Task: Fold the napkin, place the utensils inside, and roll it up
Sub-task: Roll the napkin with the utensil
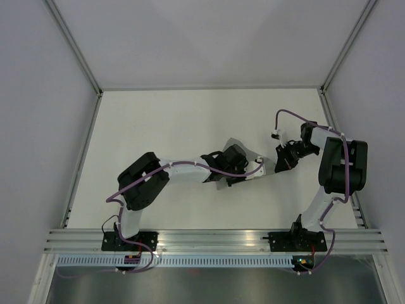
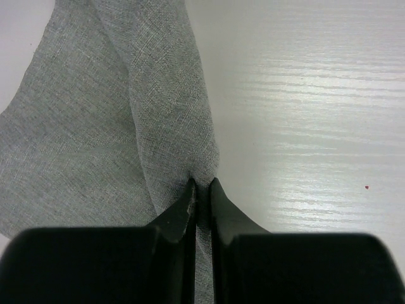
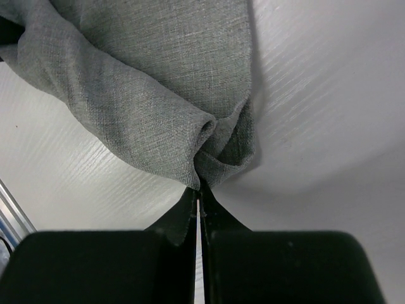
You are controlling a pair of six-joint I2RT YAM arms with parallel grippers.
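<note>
Right hand point(image 3: 200, 192) tight on napkin point(image 3: 145, 82) fold

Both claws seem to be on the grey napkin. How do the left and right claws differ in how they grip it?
The left claw pinches a smooth fold of the napkin, which fans out from it as a sheet; the right claw pinches a bunched, puckered bit. The left claw's fingers show a slim gap with cloth in it; the right claw's nearly touch. Both are shut on the napkin.

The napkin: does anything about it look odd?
Yes. The napkin is bunched and creased rather than lying flat, pinched in the shut left jaws and right jaws. Nothing looks torn or spilled.
</note>
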